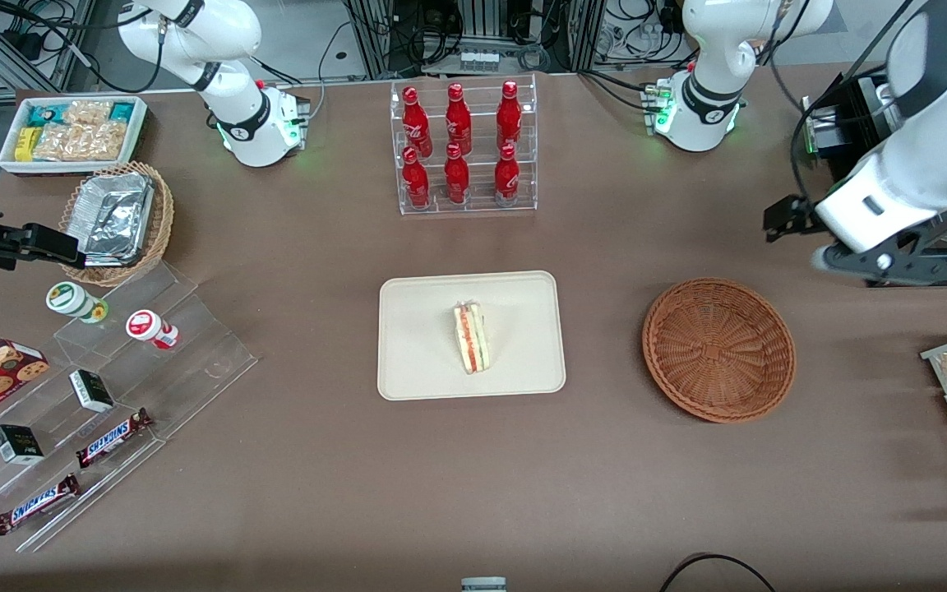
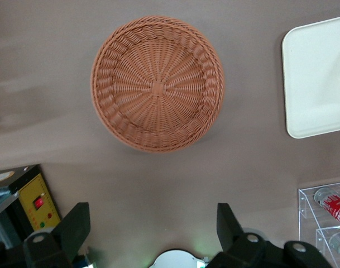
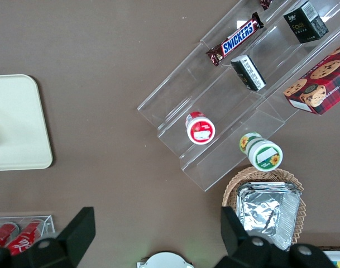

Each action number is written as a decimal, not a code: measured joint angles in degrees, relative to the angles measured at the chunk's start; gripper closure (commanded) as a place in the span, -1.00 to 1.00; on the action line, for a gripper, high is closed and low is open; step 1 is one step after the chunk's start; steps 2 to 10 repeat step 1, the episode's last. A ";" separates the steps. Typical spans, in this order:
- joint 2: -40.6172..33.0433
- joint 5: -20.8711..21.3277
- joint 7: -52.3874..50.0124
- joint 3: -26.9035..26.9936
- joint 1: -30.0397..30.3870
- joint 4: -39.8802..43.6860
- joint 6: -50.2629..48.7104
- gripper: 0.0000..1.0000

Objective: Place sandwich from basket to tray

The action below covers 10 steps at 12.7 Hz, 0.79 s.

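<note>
Reddish-brown woven basket (image 2: 157, 84), plain cream tray (image 1: 424, 345), white sandwich (image 1: 473, 338) striped red and green, black end effector (image 2: 153, 230) fingers, brown table (image 1: 523, 493).

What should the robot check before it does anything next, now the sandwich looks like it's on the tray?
1. Sandwich on the tray: ok, it lies near the middle, well inside the rim.
2. Basket has nothing in it: ok, the wrist view shows only bare wicker.
3. Gripper let go: ok, fingers are open with nothing between them.
4. Gripper away from the tray: ok, it is up above the table near the basket, toward the working arm's end.
5. Sandwich still in one piece: cannot tell for sure; the filling stripes look tidy from the front view.
</note>
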 measured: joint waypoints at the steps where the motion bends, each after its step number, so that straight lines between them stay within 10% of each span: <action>1: -1.13 0.01 0.00 0.00 0.36 0.19 -1.34 -1.00; 10: -1.13 0.01 0.00 0.00 0.36 0.19 -1.34 -1.00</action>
